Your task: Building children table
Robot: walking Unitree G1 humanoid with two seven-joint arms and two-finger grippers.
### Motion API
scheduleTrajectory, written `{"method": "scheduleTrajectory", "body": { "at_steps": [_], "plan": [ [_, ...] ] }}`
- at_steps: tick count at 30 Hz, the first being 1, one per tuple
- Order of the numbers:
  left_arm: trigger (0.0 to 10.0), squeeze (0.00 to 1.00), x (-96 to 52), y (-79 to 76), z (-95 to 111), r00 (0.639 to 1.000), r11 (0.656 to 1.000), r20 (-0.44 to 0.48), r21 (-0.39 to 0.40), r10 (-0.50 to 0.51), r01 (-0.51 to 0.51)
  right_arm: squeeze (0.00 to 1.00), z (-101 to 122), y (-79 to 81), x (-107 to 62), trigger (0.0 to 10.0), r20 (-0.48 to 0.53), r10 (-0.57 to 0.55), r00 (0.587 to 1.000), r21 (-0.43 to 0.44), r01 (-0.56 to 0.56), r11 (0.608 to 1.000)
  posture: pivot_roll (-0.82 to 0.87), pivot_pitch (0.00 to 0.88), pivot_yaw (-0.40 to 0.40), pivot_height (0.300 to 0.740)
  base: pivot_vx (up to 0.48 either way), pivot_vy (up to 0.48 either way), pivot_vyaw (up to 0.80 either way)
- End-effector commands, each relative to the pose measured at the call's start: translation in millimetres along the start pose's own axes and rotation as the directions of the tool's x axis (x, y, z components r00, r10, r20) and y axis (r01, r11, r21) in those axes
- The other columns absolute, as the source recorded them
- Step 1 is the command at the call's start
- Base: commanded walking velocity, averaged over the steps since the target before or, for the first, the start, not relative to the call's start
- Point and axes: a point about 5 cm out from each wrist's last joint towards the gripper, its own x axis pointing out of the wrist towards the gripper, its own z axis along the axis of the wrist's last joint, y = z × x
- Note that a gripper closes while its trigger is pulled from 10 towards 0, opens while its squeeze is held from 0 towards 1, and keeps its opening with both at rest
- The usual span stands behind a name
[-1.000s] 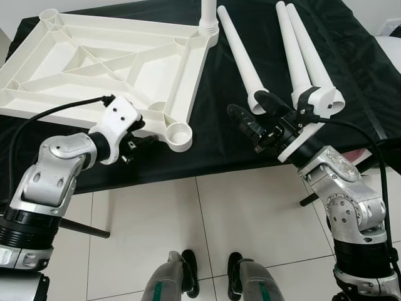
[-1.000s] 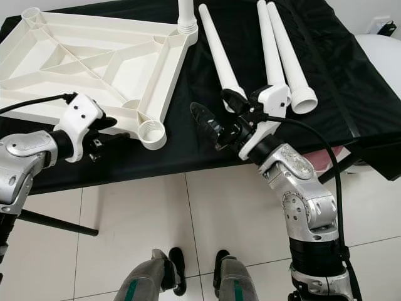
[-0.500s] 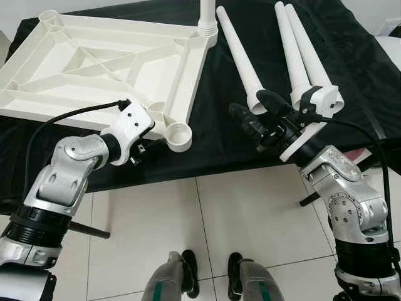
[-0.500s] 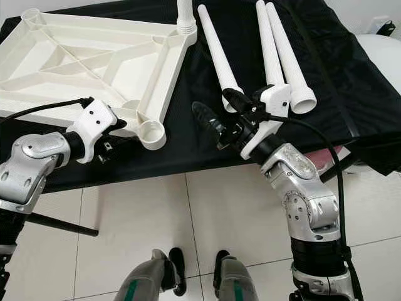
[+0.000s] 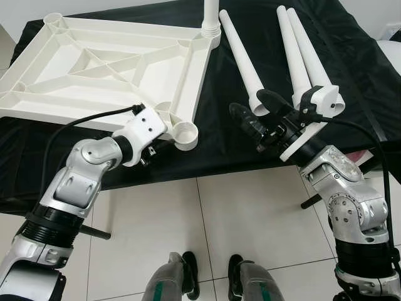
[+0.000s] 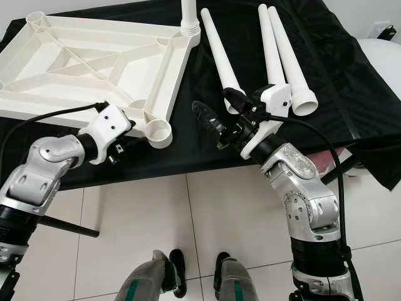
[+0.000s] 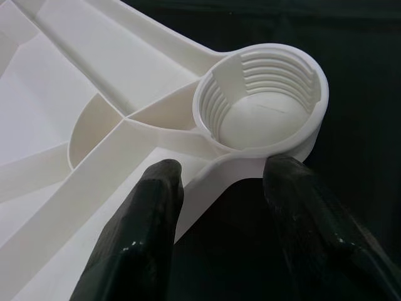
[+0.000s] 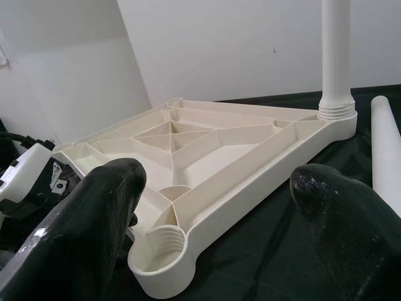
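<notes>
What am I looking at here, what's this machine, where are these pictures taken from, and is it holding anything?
This is a humanoid robot with two silver arms. Two pictures look down from its head; two look along each gripper's black fingers. On a black cloth lies an upside-down white tabletop, with one leg already standing in a far corner socket and three loose legs beside it. The left gripper is open around the near corner socket, not clamped. The right gripper hovers open near the loose legs, holding nothing.

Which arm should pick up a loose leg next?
Right, most likely. The right gripper hovers open beside the loose legs, while the left gripper is open at the tabletop's corner socket.
</notes>
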Motion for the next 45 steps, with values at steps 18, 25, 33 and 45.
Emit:
{"method": "scheduleTrajectory", "body": {
  "at_steps": [18,25,33,45],
  "plan": [
    [10.0,0.00,35.5,-29.2,26.6,0.990,0.995,0.109,-0.023,-0.093,0.096,0.00,5.6,1.4,-2.9,10.0,0.029,-0.010,1.000,-0.008,0.010,1.000,-0.10,0.240,0.081,0.740,0.000,0.000,0.00],
    [10.0,0.00,51.6,-37.4,37.3,0.987,0.995,0.140,-0.042,-0.084,0.090,0.00,6.6,1.0,-3.1,10.0,0.030,-0.018,0.999,-0.011,0.018,1.000,-0.11,0.245,0.081,0.740,0.000,0.000,0.00],
    [10.0,0.00,49.9,-31.5,38.3,0.988,0.996,0.137,-0.035,-0.071,0.076,0.00,7.2,0.0,-4.0,10.0,0.030,-0.021,0.999,-0.012,0.022,1.000,-0.11,0.246,0.081,0.740,0.000,0.000,0.00],
    [10.0,0.00,41.3,-27.1,28.3,0.998,0.998,0.025,0.033,-0.063,0.062,0.00,5.2,1.7,-2.9,10.0,0.032,-0.019,0.999,-0.002,0.019,1.000,-0.09,0.240,0.084,0.740,0.000,0.000,0.00]
  ]
}}
